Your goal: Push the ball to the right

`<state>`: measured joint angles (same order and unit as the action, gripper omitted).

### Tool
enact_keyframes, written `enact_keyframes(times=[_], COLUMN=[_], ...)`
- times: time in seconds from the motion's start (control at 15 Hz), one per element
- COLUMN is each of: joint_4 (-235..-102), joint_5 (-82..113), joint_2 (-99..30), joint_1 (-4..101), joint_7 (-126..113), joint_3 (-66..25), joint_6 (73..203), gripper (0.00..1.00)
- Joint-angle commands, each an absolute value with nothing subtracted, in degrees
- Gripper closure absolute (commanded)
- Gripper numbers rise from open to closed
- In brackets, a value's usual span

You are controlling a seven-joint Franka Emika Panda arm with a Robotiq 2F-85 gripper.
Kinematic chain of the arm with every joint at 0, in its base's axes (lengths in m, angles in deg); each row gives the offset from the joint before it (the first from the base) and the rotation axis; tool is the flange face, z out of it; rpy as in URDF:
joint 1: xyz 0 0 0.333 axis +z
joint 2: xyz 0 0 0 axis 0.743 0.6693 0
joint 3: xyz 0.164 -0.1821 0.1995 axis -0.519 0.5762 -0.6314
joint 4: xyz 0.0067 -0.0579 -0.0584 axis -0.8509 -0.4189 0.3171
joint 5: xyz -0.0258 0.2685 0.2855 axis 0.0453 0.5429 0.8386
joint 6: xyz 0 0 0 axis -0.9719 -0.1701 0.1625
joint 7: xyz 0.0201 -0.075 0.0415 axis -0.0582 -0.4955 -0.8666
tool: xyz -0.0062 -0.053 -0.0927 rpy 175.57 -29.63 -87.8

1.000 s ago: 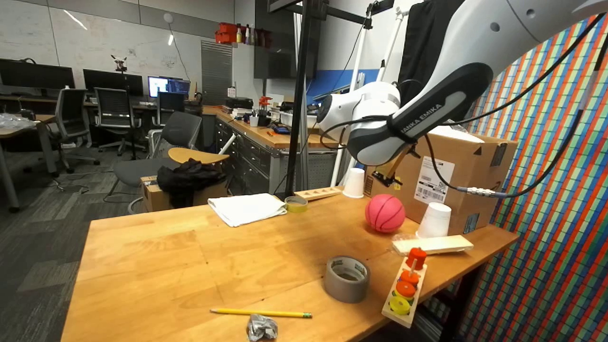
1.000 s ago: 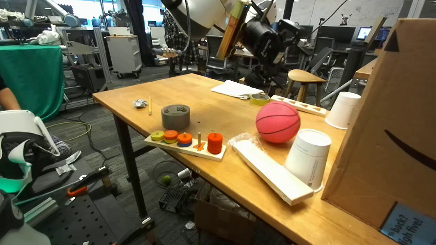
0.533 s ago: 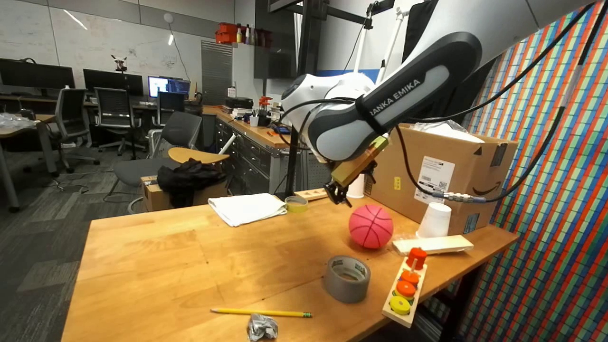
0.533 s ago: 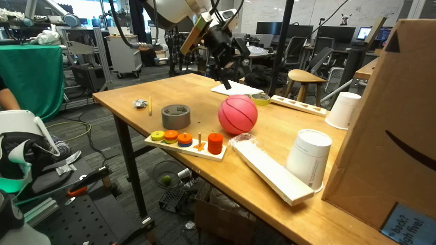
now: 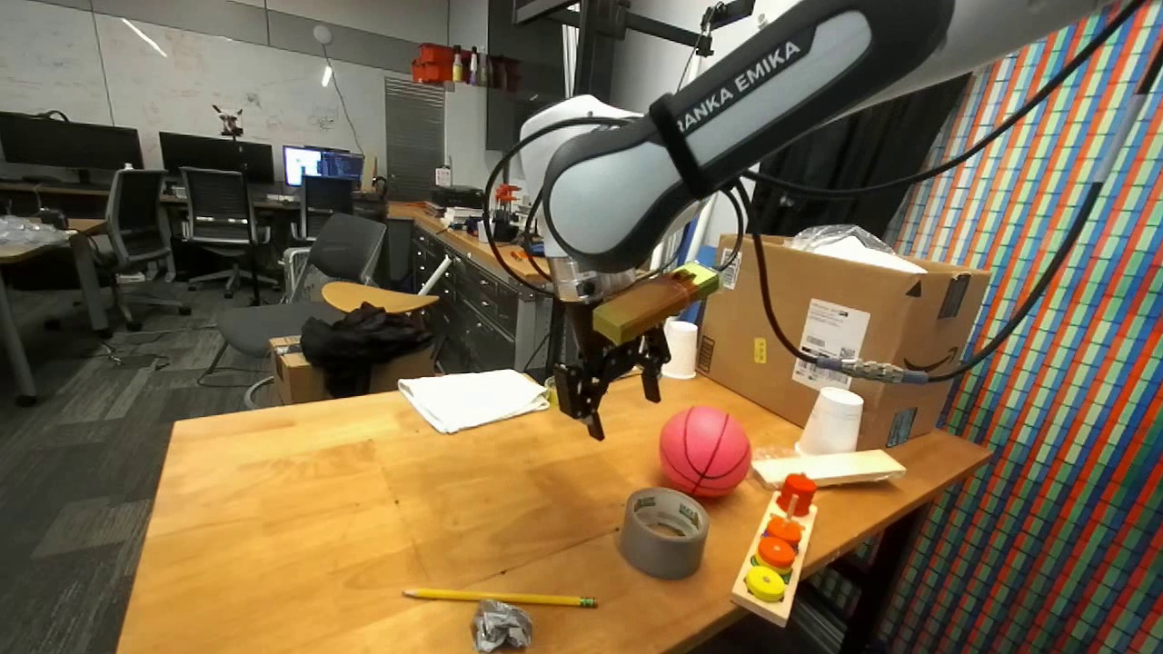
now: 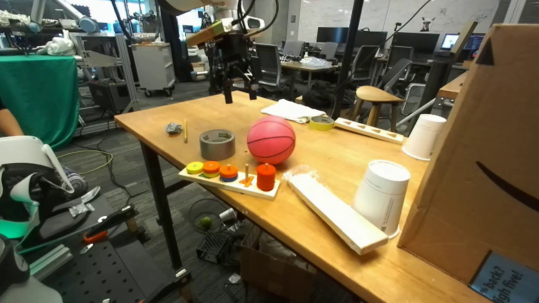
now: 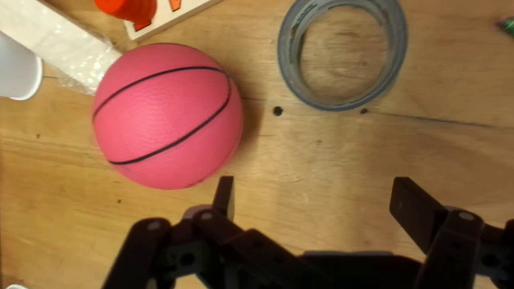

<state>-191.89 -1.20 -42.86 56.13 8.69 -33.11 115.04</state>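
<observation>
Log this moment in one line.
end effector: open, above table | pink basketball: on table, ungripped, apart from grey duct tape roll | push completion: unclear

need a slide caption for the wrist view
Pink ball and grey tape roll seen from above on a wooden tabletop, open jaws in the foreground.

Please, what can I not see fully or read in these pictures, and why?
Ball, all views: underside hidden by the ball itself.
Pencil, wrist view: cut off by the right edge, its end blurred.
Yellow tape roll, in an exterior view: mostly hidden behind the gripper.
Shipping label, in an exterior view: print too small to read.
</observation>
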Motion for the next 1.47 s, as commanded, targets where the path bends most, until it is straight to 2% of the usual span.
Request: enact_keyframes(times=[0.0,0.4,0.8,1.4], joint_4=[-195.49,-196.44,-196.85,-195.42], joint_5=[9.75,22.19,19.30,19.00], joint_2=[-47.76,-46.31,-43.36,-40.11], joint_1=[55.97,54.10,50.08,47.17], joint_7=[-2.16,-24.07,-35.71,-54.65], joint_3=[-33.43,-31.95,-28.22,-27.43], joint_6=[116.15,112.77,106.12,105.80], gripper=[0.00,0.00,0.00,0.00])
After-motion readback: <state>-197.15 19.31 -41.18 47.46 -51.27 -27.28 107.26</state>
